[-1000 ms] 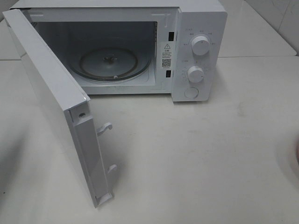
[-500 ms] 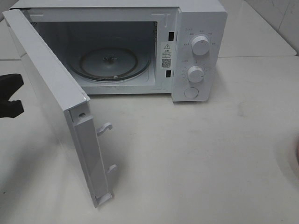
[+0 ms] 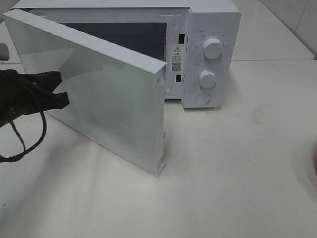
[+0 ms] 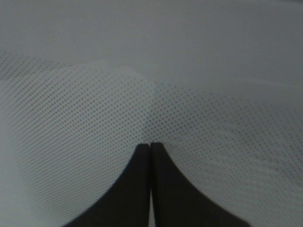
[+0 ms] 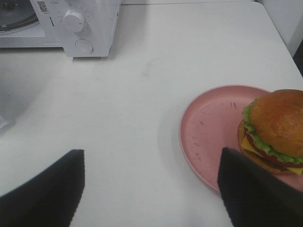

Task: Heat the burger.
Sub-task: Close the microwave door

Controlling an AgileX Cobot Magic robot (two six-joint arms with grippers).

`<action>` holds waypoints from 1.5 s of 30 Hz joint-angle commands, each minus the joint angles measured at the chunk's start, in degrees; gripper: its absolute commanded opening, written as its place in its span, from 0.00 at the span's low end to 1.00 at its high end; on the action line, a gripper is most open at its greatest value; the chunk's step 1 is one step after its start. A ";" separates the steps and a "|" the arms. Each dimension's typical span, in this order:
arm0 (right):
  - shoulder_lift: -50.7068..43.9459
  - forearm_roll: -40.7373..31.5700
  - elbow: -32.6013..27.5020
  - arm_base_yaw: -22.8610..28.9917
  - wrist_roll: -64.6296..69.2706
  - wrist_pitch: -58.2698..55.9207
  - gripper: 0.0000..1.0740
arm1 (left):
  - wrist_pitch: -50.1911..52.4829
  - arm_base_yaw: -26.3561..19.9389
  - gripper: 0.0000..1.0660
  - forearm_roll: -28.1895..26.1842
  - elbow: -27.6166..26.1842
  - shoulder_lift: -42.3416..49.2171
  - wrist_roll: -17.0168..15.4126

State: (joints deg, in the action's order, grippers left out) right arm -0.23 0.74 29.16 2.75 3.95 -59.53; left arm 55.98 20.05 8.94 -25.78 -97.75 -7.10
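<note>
The burger (image 5: 277,127) sits on the far side of a pink plate (image 5: 208,137), seen only in the right wrist view. My right gripper (image 5: 150,158) hangs open above the white table, beside the plate, with nothing between its fingers. The white microwave (image 3: 213,29) stands at the back. Its door (image 3: 109,99) is half swung in front of the cavity. My left gripper (image 3: 60,89) is shut, its tips (image 4: 150,144) together against the door's dotted outer face.
Two round knobs (image 3: 212,48) and a push button (image 3: 202,98) are on the microwave's right panel. A sliver of the pink plate (image 3: 315,168) shows at the right edge of the high view. The white table (image 3: 223,173) spreads in front.
The left gripper has come in from the left and met the door. The door has swung from wide open to about halfway, now hiding the glass turntable.
</note>
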 commanded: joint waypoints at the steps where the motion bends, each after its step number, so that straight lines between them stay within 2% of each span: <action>1: -1.55 -0.11 -0.11 -0.52 -0.80 0.11 0.71 | 0.40 2.12 0.00 -3.84 -2.29 -1.09 0.80; 3: -1.55 -0.11 -0.11 -0.52 -0.80 0.11 0.71 | 0.00 2.81 0.00 -4.93 -2.98 -1.55 0.80; 5: -1.55 -0.11 -0.11 -0.52 -0.80 0.11 0.71 | -2.01 6.13 0.00 -9.97 -6.93 -3.44 1.43; 6: -1.55 -0.11 -0.11 -0.52 -0.80 0.11 0.71 | -2.01 6.13 0.00 -9.97 -6.93 -3.44 1.43; 7: -1.55 -0.11 -0.11 -0.52 -0.80 0.11 0.71 | -2.46 6.76 0.00 -11.29 -7.79 -3.84 2.23; 8: -1.55 -0.11 -0.11 -0.52 -0.80 0.11 0.71 | -3.78 8.37 0.00 -14.04 -10.20 -4.98 4.35; 10: -1.55 -0.11 -0.11 -0.52 -0.80 0.11 0.71 | -4.18 9.00 0.00 -15.13 -11.17 -5.61 5.27; 11: -1.55 -0.11 -0.11 -0.52 -0.80 0.11 0.71 | -4.76 10.60 0.00 -17.42 -13.58 -6.70 7.10; 14: -1.55 -0.11 -0.11 -0.52 -0.80 0.11 0.71 | -5.21 11.40 0.00 -18.85 -14.84 -7.22 8.31; 16: -1.55 -0.11 -0.11 -0.52 -0.80 0.11 0.71 | -9.34 14.67 0.00 -26.13 -19.88 -9.40 12.78; 17: -1.55 -0.11 -0.11 -0.52 -0.80 0.11 0.71 | -9.34 14.67 0.00 -26.13 -19.88 -9.40 12.78; 18: -1.55 -0.11 -0.11 -0.52 -0.80 0.11 0.71 | -10.43 15.30 0.00 -28.42 -21.37 -9.91 14.50; 19: -1.55 -0.11 -0.11 -0.52 -0.80 0.11 0.71 | -11.46 16.67 0.00 -32.60 -23.84 -10.94 17.76; 20: -1.55 -0.11 -0.11 -0.52 -0.80 0.11 0.71 | -11.46 16.67 0.00 -32.60 -23.84 -10.94 17.76; 22: -1.55 -0.11 -0.11 -0.52 -0.80 0.11 0.71 | -11.46 18.68 0.00 -38.33 -27.44 -12.38 22.52; 23: -1.55 -0.11 -0.11 -0.52 -0.80 0.11 0.71 | -11.46 18.68 0.00 -38.33 -27.44 -12.38 22.52; 24: -1.55 -0.11 -0.11 -0.52 -0.80 0.11 0.71 | -11.52 19.19 0.00 -40.57 -28.71 -12.95 24.47; 25: -1.55 -0.11 -0.11 -0.52 -0.80 0.11 0.71 | -13.18 19.88 0.00 -45.95 -31.23 -13.98 29.28; 26: -1.55 -0.11 -0.11 -0.52 -0.80 0.11 0.71 | -13.18 19.88 0.00 -45.95 -31.23 -13.98 29.28; 27: -1.55 -0.11 -0.11 -0.52 -0.80 0.11 0.71 | -13.87 20.05 0.00 -48.24 -32.43 -14.38 31.34; 28: -1.55 -0.11 -0.11 -0.52 -0.80 0.11 0.71 | -15.41 20.11 0.00 -52.71 -35.12 -15.41 35.47; 29: -1.55 -0.11 -0.11 -0.52 -0.80 0.11 0.71 | -15.41 20.11 0.00 -52.71 -35.12 -15.41 35.47; 31: -1.55 -0.11 -0.11 -0.52 -0.80 0.11 0.71 | -15.93 20.05 0.00 -56.38 -37.99 -16.27 39.02; 38: -1.55 -0.11 -0.11 -0.52 -0.80 0.11 0.71 | -17.65 20.00 0.00 -55.86 -39.82 -16.27 39.36; 43: -1.55 -0.11 -0.11 -0.52 -0.80 0.11 0.71 | -21.60 22.92 0.00 -55.92 -36.44 -13.81 39.30; 45: -1.55 -0.11 -0.11 -0.52 -0.80 0.11 0.71 | -22.00 25.32 0.00 -55.92 -33.58 -11.97 39.30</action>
State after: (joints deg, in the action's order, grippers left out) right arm -0.23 0.74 29.16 2.75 3.90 -59.53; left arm 33.06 43.37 -46.70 -61.25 -111.90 32.03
